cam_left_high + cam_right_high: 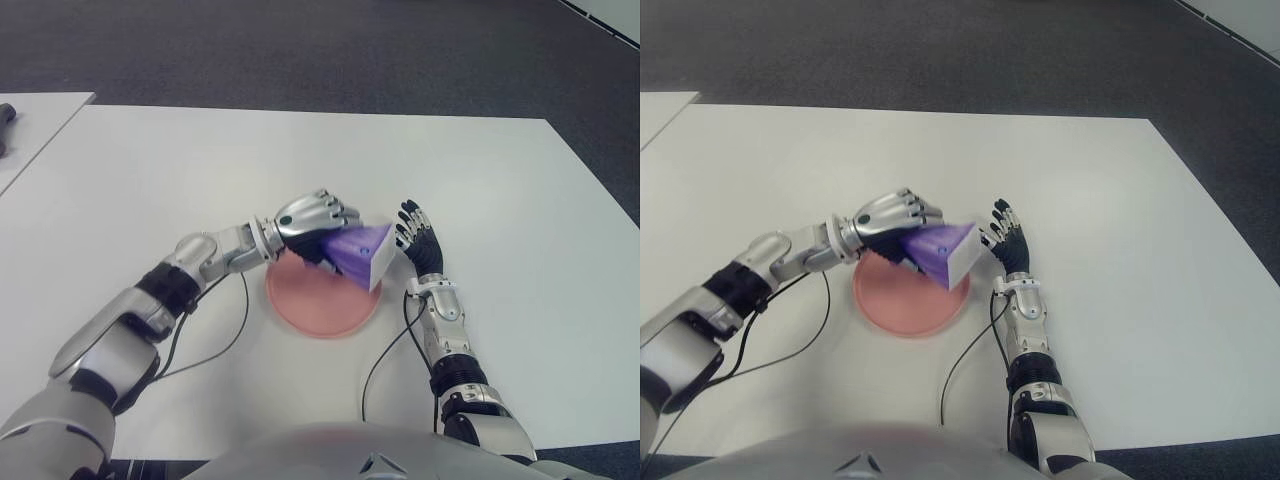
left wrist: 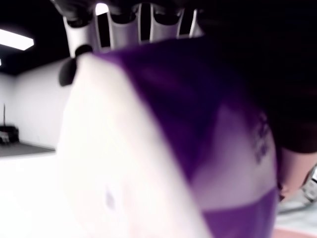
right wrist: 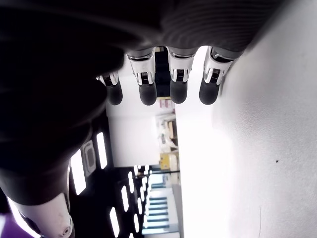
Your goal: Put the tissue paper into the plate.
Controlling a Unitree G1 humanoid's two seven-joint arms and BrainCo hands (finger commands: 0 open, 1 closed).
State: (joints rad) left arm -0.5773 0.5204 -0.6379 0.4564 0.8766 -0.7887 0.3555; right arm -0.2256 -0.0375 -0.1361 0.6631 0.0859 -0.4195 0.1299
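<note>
A: Where is the tissue paper pack [image 1: 362,252] seen?
B: Just below centre frame in the left eye view, tilted, purple with a white end face. It is clamped in the left hand [image 1: 312,224], whose fingers [image 2: 143,22] are curled over its top edge. The pack is held over the upper right rim of the pink plate [image 1: 310,305]; whether it touches the plate cannot be told.

A: The plate?
B: Set on the white tabletop [image 1: 520,200], at centre frame, partly covered by the left hand and the pack.

A: And the right hand [image 1: 417,240]?
B: Shown just right of the pack, fingers [image 3: 147,89] extended and apart, nothing held. Contact between fingertips and the pack's white end cannot be told.

A: Anything else noted?
B: A black cable [image 1: 385,365] is seen lying on the tabletop beside the right forearm, lower centre. Dark carpet is seen beyond the far edge.
</note>
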